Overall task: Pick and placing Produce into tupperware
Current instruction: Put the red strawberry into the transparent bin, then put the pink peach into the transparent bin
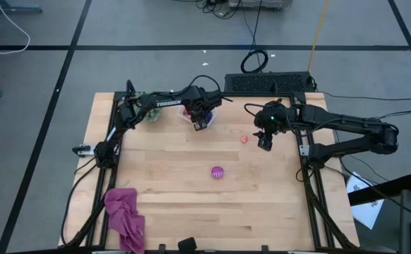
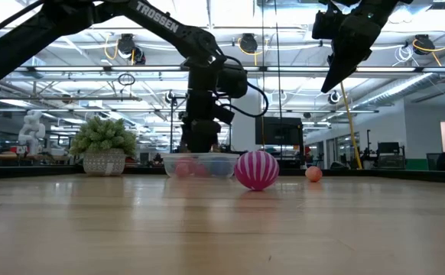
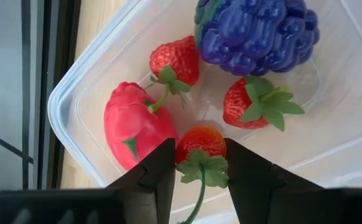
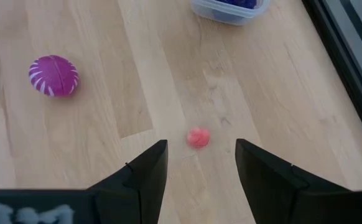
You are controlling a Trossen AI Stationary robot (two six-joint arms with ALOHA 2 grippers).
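Observation:
The clear tupperware [image 3: 63, 99] stands at the table's far side, left of centre [image 1: 190, 113]. It holds a pink-red dragon fruit, two strawberries [image 3: 176, 61] and a blue-purple berry cluster [image 3: 255, 31]. My left gripper [image 3: 198, 149] points down into it, shut on a third strawberry [image 3: 201, 138]. My right gripper [image 4: 199, 158] hangs open, high above a small pink piece of produce [image 4: 198, 137] that lies on the table. A magenta-striped ball [image 1: 217, 172] lies near the table's middle. My left gripper pinches the strawberry's red body [image 3: 196, 135] between its two fingers, which come from above and point steeply down into the tub. The leafy cap and stem [image 3: 201, 174] point back toward the wrist. Whether the berry rests on the tub's floor, I cannot tell.
A green bushy plant in a basket [image 2: 104, 145] stands at the far left corner beside the tub. A magenta cloth [image 1: 124, 215] lies at the near left. Bare wood stretches between the striped ball [image 2: 256, 169] and the near edge.

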